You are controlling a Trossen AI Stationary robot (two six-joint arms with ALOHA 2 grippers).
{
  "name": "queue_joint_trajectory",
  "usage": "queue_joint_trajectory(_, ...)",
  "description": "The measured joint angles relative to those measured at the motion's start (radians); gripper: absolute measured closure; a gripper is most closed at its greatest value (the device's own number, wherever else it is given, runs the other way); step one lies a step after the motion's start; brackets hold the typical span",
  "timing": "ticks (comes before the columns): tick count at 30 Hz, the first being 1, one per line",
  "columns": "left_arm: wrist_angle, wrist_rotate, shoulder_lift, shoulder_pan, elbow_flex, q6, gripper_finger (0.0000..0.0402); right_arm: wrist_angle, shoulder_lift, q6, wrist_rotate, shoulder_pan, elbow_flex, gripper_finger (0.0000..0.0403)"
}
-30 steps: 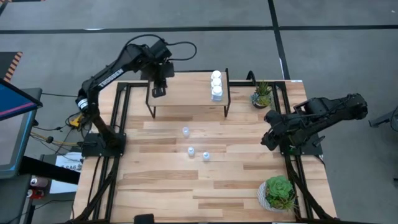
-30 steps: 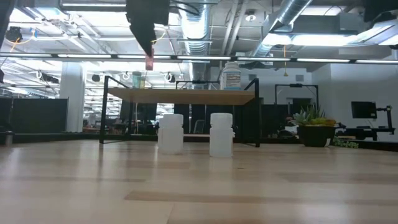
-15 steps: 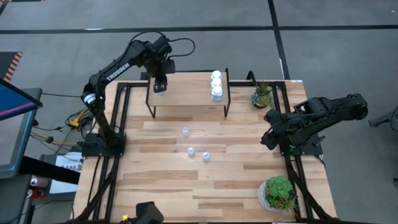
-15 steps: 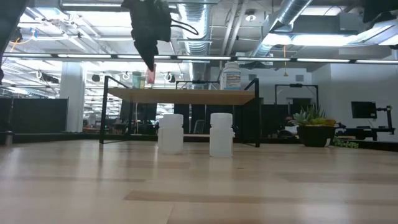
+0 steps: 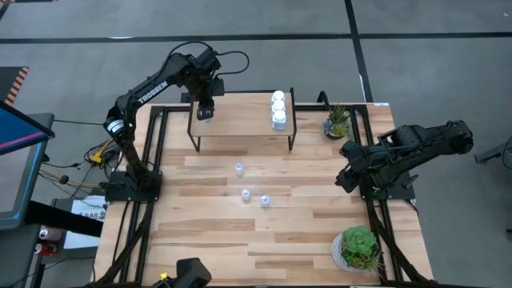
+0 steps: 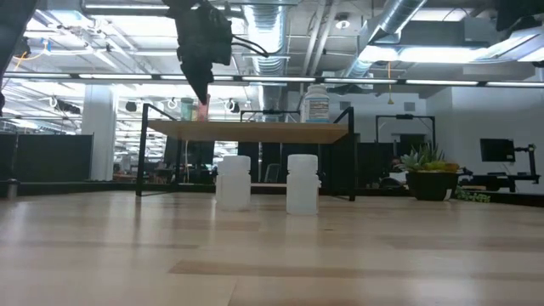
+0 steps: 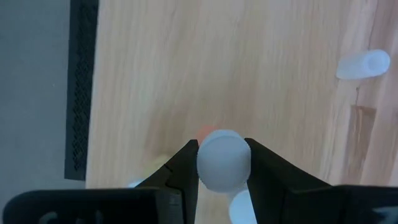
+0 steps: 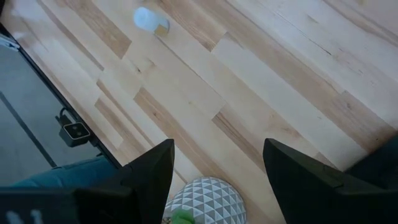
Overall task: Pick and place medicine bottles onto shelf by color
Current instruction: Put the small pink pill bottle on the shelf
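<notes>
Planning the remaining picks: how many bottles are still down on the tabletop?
3 show in the high view: one bottle nearest the shelf, one nearer the table's middle, and one just right of it. Others could be hidden under the shelf.

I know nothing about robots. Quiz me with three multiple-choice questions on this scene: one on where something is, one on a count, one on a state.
1. Where is the left claw?
A. over the shelf's left end
B. beside the big potted plant
C. down on the tabletop

2. How many white bottles stand in a row at the shelf's right end?
A. one
B. three
C. six

3. What is the left claw doing?
A. standing wide open
B. shut on a small white-capped bottle
C. holding a plant

Answers: 1 A, the left claw hangs above the shelf. 2 B, the white bottles show three caps from above. 3 B, its fingers press both sides of the small white-capped bottle.
</notes>
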State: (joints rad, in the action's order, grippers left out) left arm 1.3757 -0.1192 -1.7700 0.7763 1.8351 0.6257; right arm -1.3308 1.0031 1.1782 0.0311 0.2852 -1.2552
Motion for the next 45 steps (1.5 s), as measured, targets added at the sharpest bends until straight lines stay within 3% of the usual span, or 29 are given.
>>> queue_joint_trajectory(30,-0.030,0.028,0.001,-0.005,-0.055,0.026,0.0312,0.000,0.000,0.001,-0.001,0.000,0.000,0.0132)
queue_joint_trajectory(45,-0.031,0.029,0.001,-0.005,-0.055,-0.009,0.0224,0.000,0.000,0.000,-0.003,0.000,0.000,0.0132)
